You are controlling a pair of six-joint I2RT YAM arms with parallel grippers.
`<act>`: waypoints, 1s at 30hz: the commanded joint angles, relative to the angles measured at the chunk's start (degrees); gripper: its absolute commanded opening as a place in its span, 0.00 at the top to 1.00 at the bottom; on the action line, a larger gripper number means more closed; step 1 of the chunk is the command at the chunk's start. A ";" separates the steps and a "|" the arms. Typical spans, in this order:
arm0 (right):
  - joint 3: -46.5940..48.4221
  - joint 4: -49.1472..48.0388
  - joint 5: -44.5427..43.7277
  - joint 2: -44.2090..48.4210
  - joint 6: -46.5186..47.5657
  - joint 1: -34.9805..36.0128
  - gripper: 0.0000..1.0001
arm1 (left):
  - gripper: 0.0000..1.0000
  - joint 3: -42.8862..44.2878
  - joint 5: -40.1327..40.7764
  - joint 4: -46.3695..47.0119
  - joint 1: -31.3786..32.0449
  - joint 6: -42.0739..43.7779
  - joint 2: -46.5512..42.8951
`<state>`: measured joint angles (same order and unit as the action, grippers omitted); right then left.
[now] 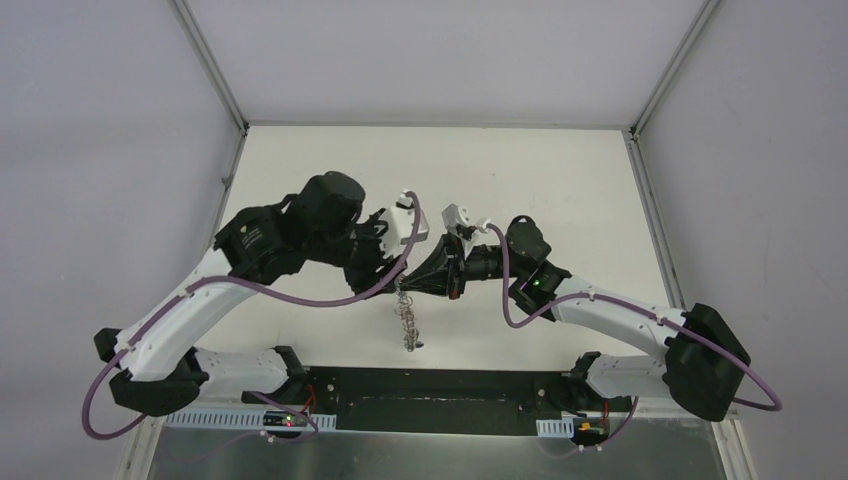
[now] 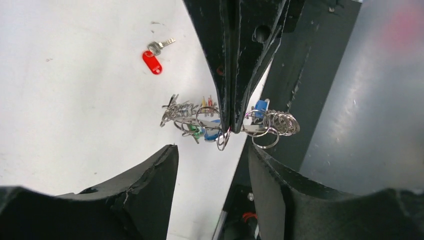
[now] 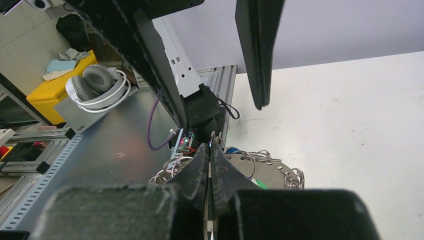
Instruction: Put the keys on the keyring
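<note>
Keyring (image 2: 255, 129) clamped edge-on in right gripper (image 3: 209, 150).
Left gripper (image 2: 211, 149), fingers wide and holding nothing, faces it from just short; red key (image 2: 152, 61) lies on worktop (image 2: 75, 110) beyond.

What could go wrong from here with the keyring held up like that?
The right hand pinches the keyring only at its very tip, so it might slip or swing. The open left hand sits close by, and the dangling loops could snag its fingers. The red-tagged key lies apart on the table, unthreaded.
</note>
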<state>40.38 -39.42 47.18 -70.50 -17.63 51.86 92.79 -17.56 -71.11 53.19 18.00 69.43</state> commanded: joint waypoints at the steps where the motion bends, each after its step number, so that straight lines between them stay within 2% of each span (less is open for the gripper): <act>1: 0.85 -2.45 0.72 3.41 1.97 0.29 1.00 | 0.45 -8.77 3.13 14.35 0.12 -2.55 -9.56; 7: 0.66 -2.33 1.90 3.78 2.12 0.29 1.00 | 0.45 -26.52 0.10 32.65 0.08 -3.33 -24.15; 10: 0.63 -2.33 2.66 4.09 2.16 0.26 1.00 | 0.48 -35.05 -2.67 42.33 0.15 -3.78 -30.70; 15: 0.40 -2.18 4.17 4.82 2.37 0.27 1.00 | 0.54 -44.59 -3.43 51.41 0.08 -7.32 -37.93; 17: 0.17 -2.07 4.44 5.14 2.41 0.27 1.00 | 0.57 -46.68 -3.70 53.34 0.13 -8.25 -39.46; 23: -0.02 -1.81 4.81 5.62 2.46 0.26 1.00 | 0.78 -48.81 -6.40 56.26 0.09 -10.14 -39.18; 30: 0.14 -1.63 4.77 5.58 2.68 0.29 1.00 | 0.87 -48.97 -9.79 58.31 0.10 -11.40 -36.33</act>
<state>39.81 -37.54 51.29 -66.89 -16.08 51.86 44.10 -24.01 -17.47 53.19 8.19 31.68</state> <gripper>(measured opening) 0.007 0.159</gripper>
